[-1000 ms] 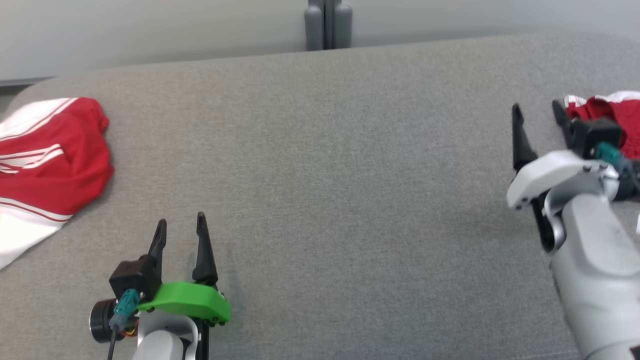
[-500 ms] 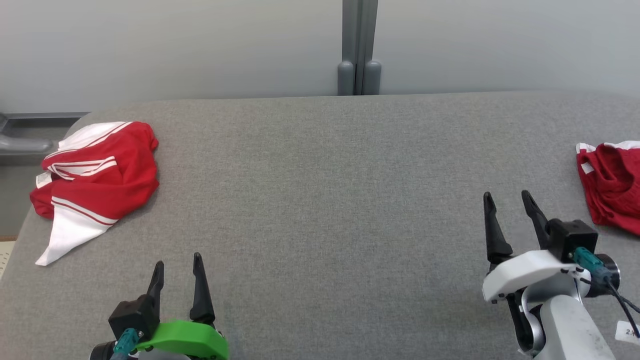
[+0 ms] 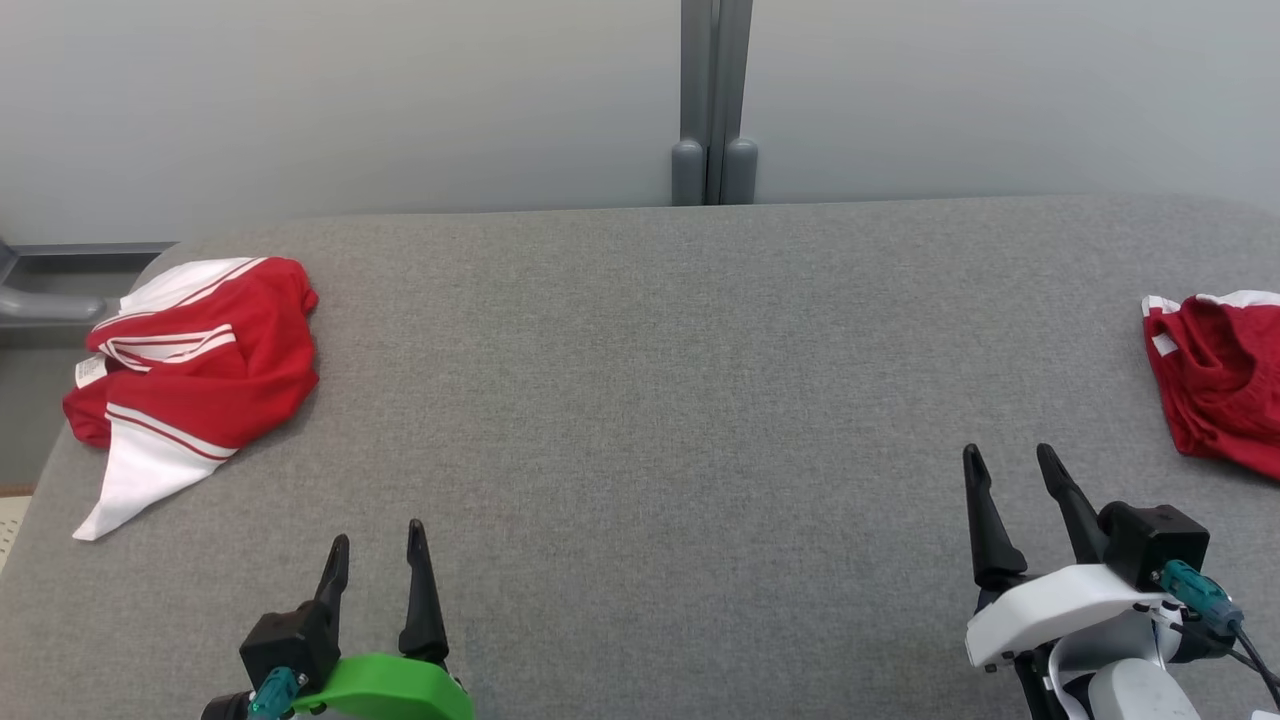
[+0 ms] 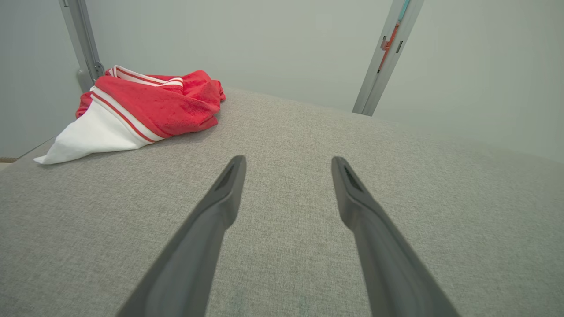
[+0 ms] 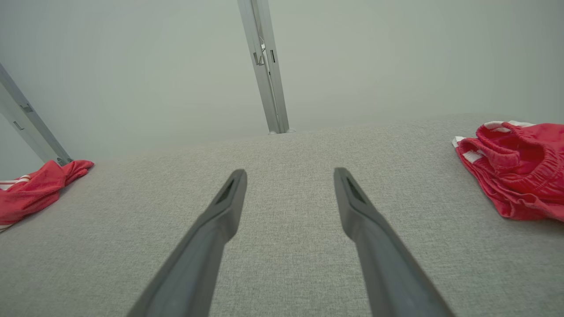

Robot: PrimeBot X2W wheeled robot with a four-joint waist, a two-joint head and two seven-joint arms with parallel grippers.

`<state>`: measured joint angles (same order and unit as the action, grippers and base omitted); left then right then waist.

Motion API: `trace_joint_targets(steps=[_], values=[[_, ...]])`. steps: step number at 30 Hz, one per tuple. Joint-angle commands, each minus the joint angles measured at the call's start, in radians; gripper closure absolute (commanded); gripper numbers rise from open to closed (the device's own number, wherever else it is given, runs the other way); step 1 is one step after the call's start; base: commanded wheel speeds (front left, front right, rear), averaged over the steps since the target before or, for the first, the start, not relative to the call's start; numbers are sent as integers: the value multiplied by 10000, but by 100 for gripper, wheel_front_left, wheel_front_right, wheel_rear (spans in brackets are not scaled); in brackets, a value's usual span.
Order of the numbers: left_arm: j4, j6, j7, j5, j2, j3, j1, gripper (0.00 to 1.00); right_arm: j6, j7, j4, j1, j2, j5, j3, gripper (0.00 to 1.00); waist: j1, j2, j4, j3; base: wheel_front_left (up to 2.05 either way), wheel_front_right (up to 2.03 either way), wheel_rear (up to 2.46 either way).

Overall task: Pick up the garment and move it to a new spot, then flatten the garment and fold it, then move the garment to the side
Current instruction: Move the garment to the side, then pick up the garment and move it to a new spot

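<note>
Now the head camera looks higher than one second ago, so the whole picture has shifted and more of the wall and the grey post (image 3: 712, 100) comes in. Against the cloth, however, we see a true change. The right gripper (image 3: 1008, 452) was just beside the right garment (image 3: 1220, 390) then, and now it stands well apart from it, low at the right, over the bare grey table (image 3: 640, 400). The left gripper (image 3: 378, 535) is low at the left as before.

Both pincers are moderately wide and hold nothing. The left wrist view shows this for the left gripper (image 4: 287, 160) and the right wrist view for the right gripper (image 5: 289, 171).

The left garment (image 3: 200, 370), red with white stripes and a white corner, lies crumpled at the left edge of the table. The right garment lies at the right edge. We cannot tell which one the task means.

The head view gives us a small white label (image 3: 90, 371) on the left garment. The right wrist view shows the gathered, elastic-looking band of the right garment (image 5: 515, 176), and far at its left a part of the left garment (image 5: 35, 189). The left wrist view shows the left garment (image 4: 150, 105) from low, with its white corner lying flat on the table.
</note>
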<state>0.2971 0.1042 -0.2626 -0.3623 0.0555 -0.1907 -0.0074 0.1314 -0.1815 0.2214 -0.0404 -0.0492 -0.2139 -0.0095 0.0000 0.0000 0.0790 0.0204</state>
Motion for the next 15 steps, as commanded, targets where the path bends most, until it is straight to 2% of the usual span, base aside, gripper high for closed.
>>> trace_joint_targets(steps=[1, 15], values=[[11, -43, -27, 63, 12, 1, 34, 0, -15, 43, -80, 140, -27, 74, -25, 0, 0, 0, -1, 11, 0, 0, 0], [-32, -25, -18, 114, -7, -117, -30, 0, -15, 191, -184, 291, -27, 106, 8, 0, 0, 0, 1, 31, 0, 0, 0]])
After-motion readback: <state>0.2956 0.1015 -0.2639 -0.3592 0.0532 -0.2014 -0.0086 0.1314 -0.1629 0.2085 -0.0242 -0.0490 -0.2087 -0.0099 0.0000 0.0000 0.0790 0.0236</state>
